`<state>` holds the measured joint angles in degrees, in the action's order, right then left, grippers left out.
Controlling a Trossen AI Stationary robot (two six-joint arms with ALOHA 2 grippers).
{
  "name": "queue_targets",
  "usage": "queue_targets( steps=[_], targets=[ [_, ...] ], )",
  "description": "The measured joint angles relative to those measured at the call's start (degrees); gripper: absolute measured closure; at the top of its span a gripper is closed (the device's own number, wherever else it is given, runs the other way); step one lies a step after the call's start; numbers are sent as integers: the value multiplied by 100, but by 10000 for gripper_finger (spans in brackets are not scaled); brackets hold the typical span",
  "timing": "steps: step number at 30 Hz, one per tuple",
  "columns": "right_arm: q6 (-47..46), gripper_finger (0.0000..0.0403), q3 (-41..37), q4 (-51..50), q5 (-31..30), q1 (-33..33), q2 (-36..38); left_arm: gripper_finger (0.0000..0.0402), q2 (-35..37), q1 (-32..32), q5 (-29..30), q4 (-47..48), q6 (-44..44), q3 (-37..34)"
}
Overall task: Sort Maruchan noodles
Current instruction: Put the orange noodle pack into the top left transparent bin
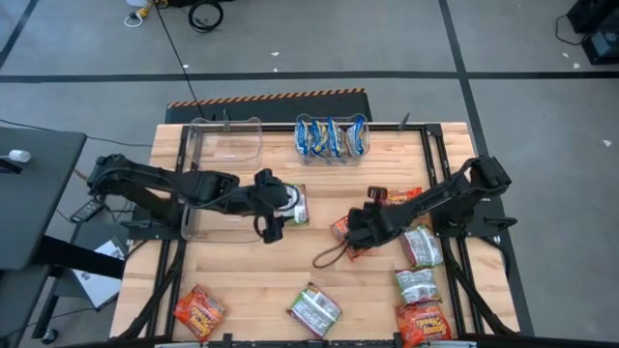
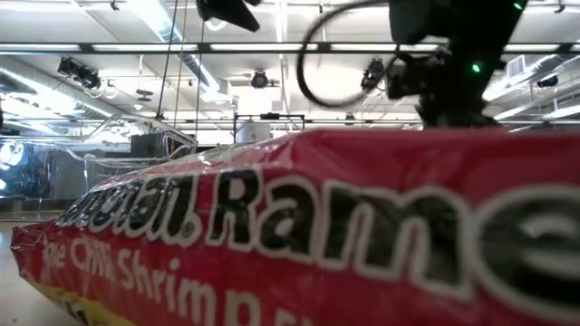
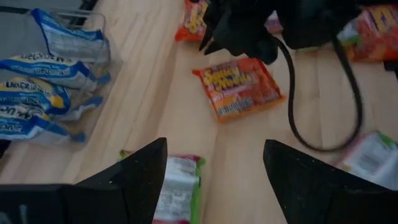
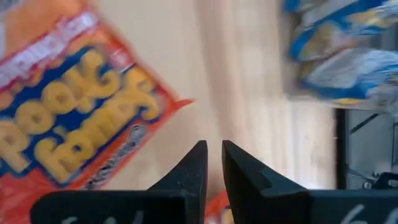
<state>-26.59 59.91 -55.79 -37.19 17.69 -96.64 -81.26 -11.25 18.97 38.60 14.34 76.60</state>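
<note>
My left gripper hangs over the middle of the wooden table, its fingers spread wide with nothing between them, well above a green-and-white noodle packet that lies flat on the boards. My right gripper is at the table's centre-right, fingers drawn almost together with only a thin gap; nothing sits between the tips, and an orange-red packet lies on the wood just beside them.

Blue-and-yellow packets stand in a clear bin at the far edge. A second clear bin sits to its left, on the far left part of the table.

More orange-red packets lie loose: one at the near left corner, one at the near right corner, one on the right side behind my right arm. Green-and-white packets lie at near centre and along the right side. In the low view, a red packet fills the foreground.
</note>
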Motion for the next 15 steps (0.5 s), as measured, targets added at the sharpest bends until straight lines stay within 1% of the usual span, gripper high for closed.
queue_targets(
  steps=[1, 2, 3, 4, 5, 8, 10, 12, 14, 15],
  targets=[
    [-6, 350, 53, -94, 6, -27, 85, 130, -33, 74, -94, -83, -4, 2],
    [-55, 352, 73, -192, 139, -37, 189, 130, -89, 153, -199, -104, -6, 0],
    [-173, 353, 76, -276, 396, -14, 300, 130, -156, 230, -301, -144, -6, 2],
    [-354, 355, 67, -295, 776, 8, 431, 130, -223, 292, -424, -212, -10, 0],
    [-598, 357, 42, -247, 1328, 26, 552, 130, -296, 355, -504, -248, -16, -1],
    [-1238, 362, -153, 109, 3228, 115, 780, 130, -507, 494, -707, -434, -140, 2],
    [-1532, 367, -287, 532, 4110, 255, 829, 130, -673, 556, -802, -588, -269, 0],
    [-1735, 372, -434, 917, 4547, 399, 792, 130, -829, 605, -902, -808, -354, 0],
    [-1837, 377, -569, 1221, 4670, 510, 658, 130, -987, 614, -974, -1015, -437, 1],
    [-1843, 380, -620, 1343, 4633, 555, 580, 130, -1063, 619, -1000, -1101, -460, 0]
  ],
)
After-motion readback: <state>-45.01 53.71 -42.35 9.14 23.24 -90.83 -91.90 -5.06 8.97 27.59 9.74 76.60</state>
